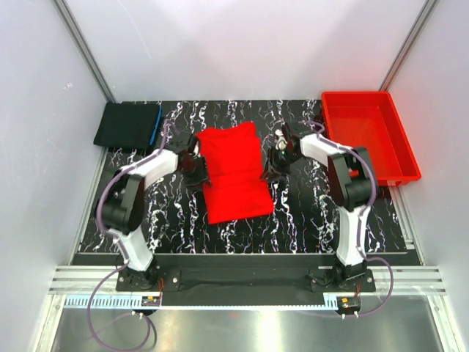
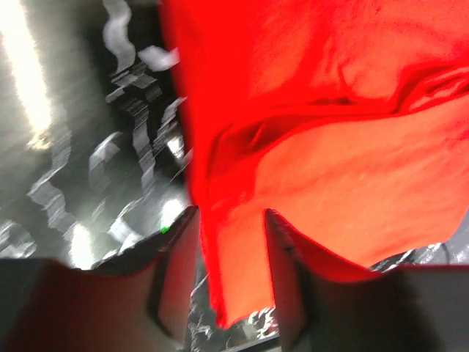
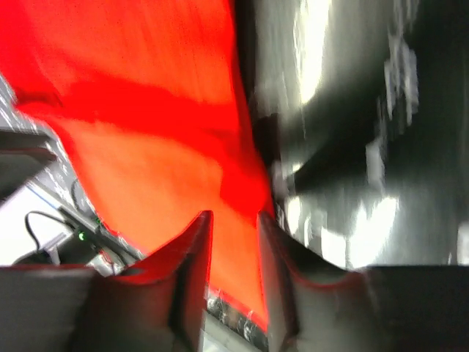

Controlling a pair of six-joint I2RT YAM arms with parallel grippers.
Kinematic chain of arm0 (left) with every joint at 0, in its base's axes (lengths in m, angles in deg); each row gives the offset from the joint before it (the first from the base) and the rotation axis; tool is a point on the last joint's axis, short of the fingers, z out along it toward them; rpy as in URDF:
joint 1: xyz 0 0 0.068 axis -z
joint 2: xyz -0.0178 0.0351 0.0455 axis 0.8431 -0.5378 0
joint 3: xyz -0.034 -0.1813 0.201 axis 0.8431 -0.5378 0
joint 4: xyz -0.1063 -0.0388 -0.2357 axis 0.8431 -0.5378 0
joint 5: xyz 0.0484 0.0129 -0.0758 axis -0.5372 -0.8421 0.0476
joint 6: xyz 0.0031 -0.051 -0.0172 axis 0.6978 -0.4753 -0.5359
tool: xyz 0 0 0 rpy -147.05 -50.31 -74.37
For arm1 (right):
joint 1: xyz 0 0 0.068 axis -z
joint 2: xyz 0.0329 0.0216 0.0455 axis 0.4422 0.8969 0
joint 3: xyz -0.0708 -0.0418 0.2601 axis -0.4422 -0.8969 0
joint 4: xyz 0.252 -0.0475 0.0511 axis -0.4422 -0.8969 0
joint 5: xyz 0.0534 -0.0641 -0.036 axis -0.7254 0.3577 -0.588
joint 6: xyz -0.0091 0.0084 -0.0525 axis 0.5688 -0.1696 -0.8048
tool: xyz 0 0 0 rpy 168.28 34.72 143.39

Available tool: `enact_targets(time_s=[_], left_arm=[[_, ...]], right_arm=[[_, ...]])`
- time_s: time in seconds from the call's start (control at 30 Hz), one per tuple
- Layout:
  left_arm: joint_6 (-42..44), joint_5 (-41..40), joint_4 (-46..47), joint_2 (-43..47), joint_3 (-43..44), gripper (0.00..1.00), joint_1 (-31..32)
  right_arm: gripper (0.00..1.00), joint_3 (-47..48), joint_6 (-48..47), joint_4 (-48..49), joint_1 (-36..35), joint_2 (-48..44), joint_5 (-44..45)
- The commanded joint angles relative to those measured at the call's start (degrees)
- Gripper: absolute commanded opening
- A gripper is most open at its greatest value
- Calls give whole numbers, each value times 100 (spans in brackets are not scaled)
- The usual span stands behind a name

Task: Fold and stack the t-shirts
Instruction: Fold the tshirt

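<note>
The red t-shirt [image 1: 233,172] lies folded into a tall rectangle in the middle of the marbled black table. My left gripper [image 1: 196,167] is at its left edge and my right gripper [image 1: 272,165] at its right edge. In the left wrist view the left gripper [image 2: 229,213] stands open, with the shirt's edge [image 2: 242,257] running loosely through the gap between its fingers. The right wrist view shows the right gripper [image 3: 234,216] also open over the shirt's right edge [image 3: 234,183]. A folded black t-shirt [image 1: 126,125] with a blue edge [image 1: 155,125] rests at the table's back left corner.
A rigid red plastic bin [image 1: 366,136] stands at the back right, just beyond the right arm. White walls with metal rails close in the table on three sides. The arm bases sit on a rail at the near edge.
</note>
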Motion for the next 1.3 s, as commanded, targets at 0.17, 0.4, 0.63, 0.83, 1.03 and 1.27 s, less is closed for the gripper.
enact_targets(time_s=[0.17,0.4,0.63,0.83,1.03,1.27], left_arm=[[99,-609,-878,2003,-931,61,-20],[-594,-63,53,3068,-2619,63,507],[-1773,264,897,3244,-3492,61,569],[-2370,325,1355,2788,-3554,59,569],[-2959,88,1364,2778,-3668,54,648],[-3364,-35,1584,2691,-3844,49,771]], right_arm=[[76,-1874,44,-501,44,-2501,396],[86,-2903,288,227,36,-2986,176],[81,-3483,597,975,44,-2723,18],[65,-3730,870,1494,36,-2353,-289],[56,-3915,1063,1732,35,-2300,-352],[55,-4073,1274,1969,35,-2283,-194]])
